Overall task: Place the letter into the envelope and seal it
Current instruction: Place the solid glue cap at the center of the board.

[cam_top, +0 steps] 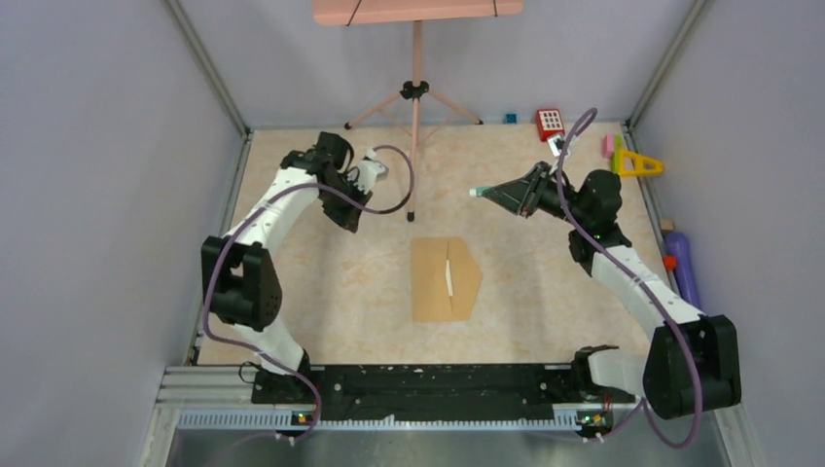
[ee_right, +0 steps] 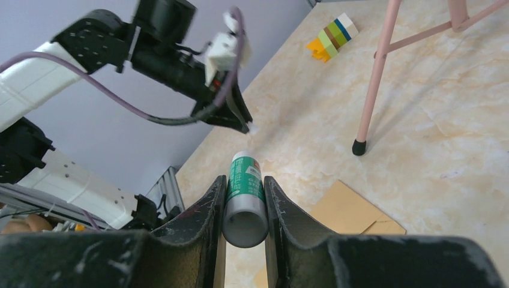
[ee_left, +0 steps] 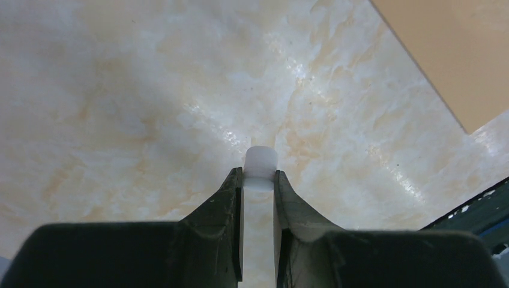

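top external: brown envelope (cam_top: 435, 282), flap open, well apart from left fingers (ee_left: 230, 204) pinching white cap (ee_left: 261, 168), right fingers (ee_right: 211, 207) pinching glue stick (ee_right: 245, 192).

Table (cam_top: 331, 292): we see a smooth, marble-patterned top with a soft gloss.
Envelope (cam_top: 433, 282): brown kraft paper, matt to our eyes.
Glue stick (ee_right: 244, 198): smooth plastic, with a glossy green label and a dull grey end.
Cap (ee_left: 261, 165): white plastic, matt and smooth.
Right gripper (ee_right: 243, 178): we make out dark matt plastic fingers (ee_right: 201, 228), scuffed pale.
Rail (cam_top: 389, 418): ribbed bare metal.
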Action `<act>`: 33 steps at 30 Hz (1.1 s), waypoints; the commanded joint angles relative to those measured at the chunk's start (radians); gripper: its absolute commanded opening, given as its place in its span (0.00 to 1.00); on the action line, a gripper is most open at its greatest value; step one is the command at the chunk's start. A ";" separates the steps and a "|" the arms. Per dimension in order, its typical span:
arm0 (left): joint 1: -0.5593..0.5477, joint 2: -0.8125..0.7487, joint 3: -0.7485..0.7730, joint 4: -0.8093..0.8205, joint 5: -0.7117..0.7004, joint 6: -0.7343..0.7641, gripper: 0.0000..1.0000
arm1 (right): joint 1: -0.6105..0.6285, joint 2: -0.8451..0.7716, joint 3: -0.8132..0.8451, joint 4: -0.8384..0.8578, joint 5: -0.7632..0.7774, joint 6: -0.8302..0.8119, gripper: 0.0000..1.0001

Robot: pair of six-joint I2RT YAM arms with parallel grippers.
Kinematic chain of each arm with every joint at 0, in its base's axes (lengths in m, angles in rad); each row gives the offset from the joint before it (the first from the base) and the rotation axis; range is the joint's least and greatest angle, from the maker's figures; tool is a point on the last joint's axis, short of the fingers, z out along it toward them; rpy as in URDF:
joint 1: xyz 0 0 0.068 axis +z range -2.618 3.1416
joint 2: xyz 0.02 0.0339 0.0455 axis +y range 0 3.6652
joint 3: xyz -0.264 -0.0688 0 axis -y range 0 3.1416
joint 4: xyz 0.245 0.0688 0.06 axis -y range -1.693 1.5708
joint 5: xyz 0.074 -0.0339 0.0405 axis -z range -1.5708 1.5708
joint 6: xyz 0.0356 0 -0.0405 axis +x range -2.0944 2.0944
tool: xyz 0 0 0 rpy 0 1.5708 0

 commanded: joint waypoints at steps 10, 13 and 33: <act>-0.177 0.334 0.131 -0.073 -0.273 -0.005 0.06 | -0.044 -0.079 0.038 0.026 -0.008 -0.025 0.00; -0.207 0.361 0.131 -0.065 -0.320 -0.010 0.06 | -0.044 -0.077 0.037 0.031 -0.012 -0.023 0.00; -0.258 0.355 0.031 0.041 -0.329 -0.077 0.26 | -0.044 -0.076 0.032 0.043 -0.016 -0.011 0.00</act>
